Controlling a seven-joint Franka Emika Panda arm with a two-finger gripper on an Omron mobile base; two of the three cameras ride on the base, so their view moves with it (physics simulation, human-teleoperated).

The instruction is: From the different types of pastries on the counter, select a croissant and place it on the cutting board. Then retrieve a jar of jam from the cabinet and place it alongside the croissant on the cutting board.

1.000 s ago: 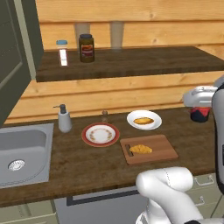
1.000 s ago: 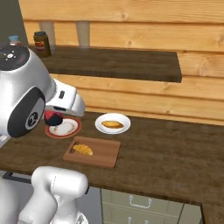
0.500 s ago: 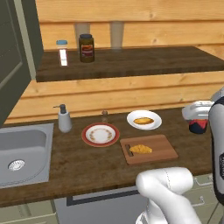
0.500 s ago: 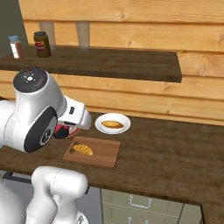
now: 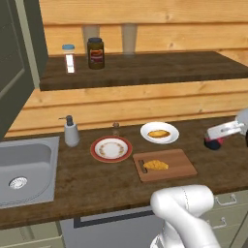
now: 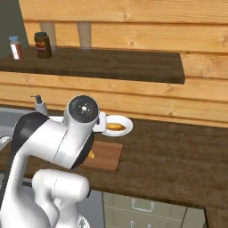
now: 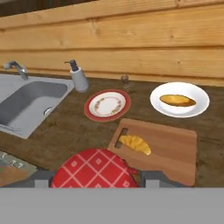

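— What has moved since a second ago?

— The arm has swung down and right in the left base view: the hand, then up by the shelf's end, now hangs low over the right end of the dark wooden worktop [image 5: 58, 193].

— And the fingers [image 7: 95, 175]?

— They pinch a jam jar with a red-and-white checked lid [image 7: 94, 169], which sits between the two dark tips in the hand view. In the left base view the jar shows as a dark red shape under the white hand, right of the board; whether it touches the worktop I cannot tell.

— Where is the croissant?

— The golden croissant [image 7: 135, 144] lies on the rectangular wooden cutting board [image 7: 175, 151], toward its handle-slot end.

— What else holds something?

— The white round plate [image 7: 199, 109] behind the board carries an elongated golden-brown pastry [image 7: 177, 100]. The red-rimmed patterned plate [image 7: 107, 105] to the board's left has nothing on it. Beyond it stand a grey soap dispenser [image 7: 78, 78] beside the steel sink [image 7: 26, 103] and a small brown shaker [image 7: 125, 79] against the wall.

— And higher?

— On the dark wooden shelf [image 5: 160, 70] stand a dark brown jar with a black lid [image 5: 96, 53] and, just beside it, a small clear bottle with a blue cap [image 5: 69, 58].
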